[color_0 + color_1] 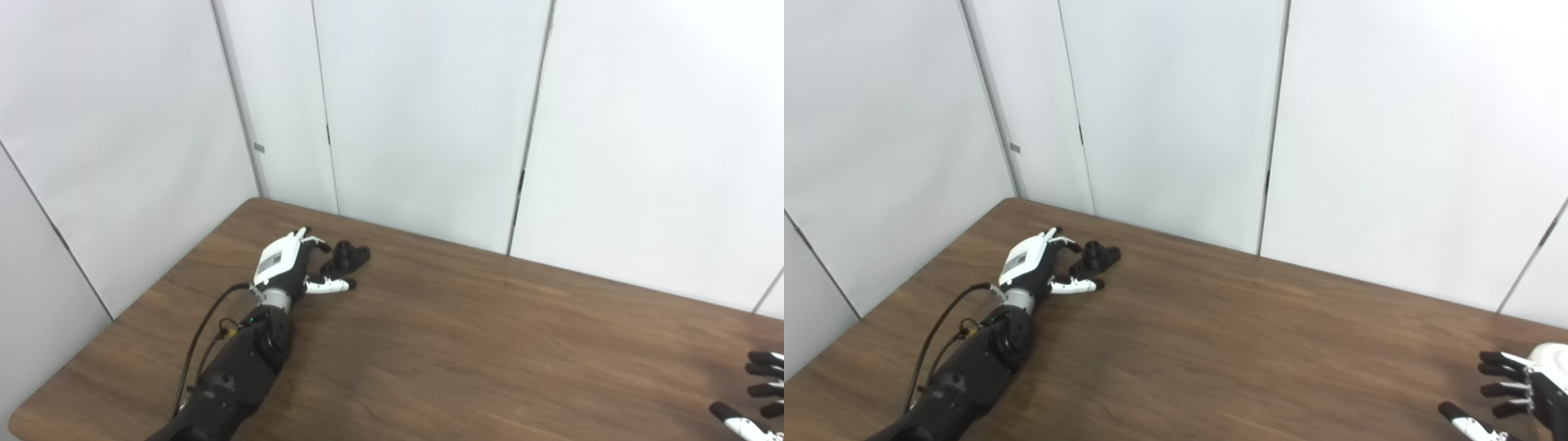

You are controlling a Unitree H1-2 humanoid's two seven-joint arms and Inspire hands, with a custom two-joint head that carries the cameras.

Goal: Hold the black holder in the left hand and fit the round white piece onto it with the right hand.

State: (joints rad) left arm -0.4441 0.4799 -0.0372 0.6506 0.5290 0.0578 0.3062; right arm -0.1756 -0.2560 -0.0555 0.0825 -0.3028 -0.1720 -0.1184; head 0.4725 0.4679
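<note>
My left robot hand [285,263] lies low over the dark brown wood-grain bench [465,343], reached far out toward its back left corner, white back plate turned up. Its fingers [315,243] and thumb [331,284] are spread apart and hold nothing. The small black plastic holder [346,256], a flat base with a short round post standing up from it, sits on the bench just ahead of my left robot hand, in the opening between the fingers on its far side and the thumb on its near side. I cannot tell whether any fingertip touches the holder; it looks as if it rests free on the bench with the fingers just beside it.

My right robot hand [1519,392] is well apart from all this, at the lower right edge of the view, hovering low over the near right part of the bench. Its black fingers [1497,372] are fanned apart and point back toward my left side, with the thumb [1464,422] held away below them; it grips nothing. Only part of this robot hand shows, cut off by the edge.

Behind the bench stand plain white wall panels [429,110], meeting at the corner beyond my left robot hand.
</note>
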